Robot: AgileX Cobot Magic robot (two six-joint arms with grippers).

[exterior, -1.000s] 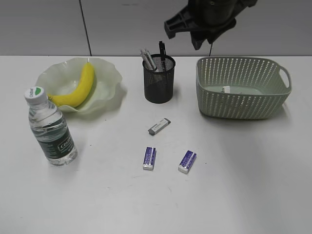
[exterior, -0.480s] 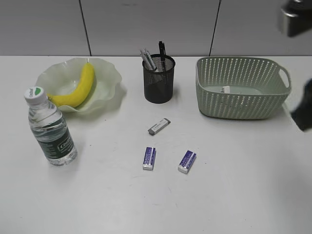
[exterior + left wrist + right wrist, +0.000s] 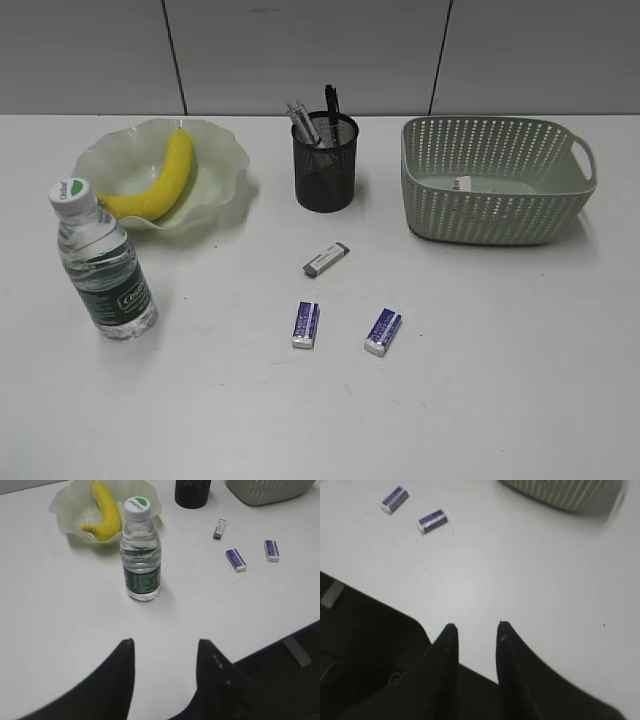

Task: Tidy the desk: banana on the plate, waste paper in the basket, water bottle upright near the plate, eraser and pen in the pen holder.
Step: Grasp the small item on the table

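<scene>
**Desk mostly tidy, three erasers loose on the worktop**

The exterior view has no arm in it at all, just the white worktop (image 3: pixel 520 380) and everything on it. You only see the tools from the wrist cams: the left tool (image 3: pixel 165 647) hangs above the near edge of the worktop with its two dark fingers spread apart and nothing between them, and the right tool (image 3: pixel 474 630) is the same deal, fingers parted with bare worktop in the gap, holding nothing.

The left wrist view gets the bottle cap from above and the worktop's edge at 4 o'clock. The right wrist view is blurry and only catches two erasers at 10 o'clock and a bit of basket at 1 o'clock.

Counts:
- one banana (image 3: pixel 165 180), bright yellow and curved, lying in the plate (image 3: pixel 225 150), a pale green wavy-rimmed dish
- one water bottle (image 3: pixel 100 265), clear with a dark green label and a white cap with a green top, standing upright just at 7 o'clock of the plate
- one pen holder (image 3: pixel 325 165), black mesh, with a few pens (image 3: pixel 305 122) sticking out
- one basket (image 3: pixel 495 180), sage green and perforated, with a small white scrap (image 3: pixel 461 183) inside, seen through the holes
- three erasers: a grey-white one (image 3: pixel 326 259) at 6 o'clock from the pen holder, plus two purple-sleeved ones (image 3: pixel 306 325) (image 3: pixel 383 331) side by side nearer the camera
</scene>
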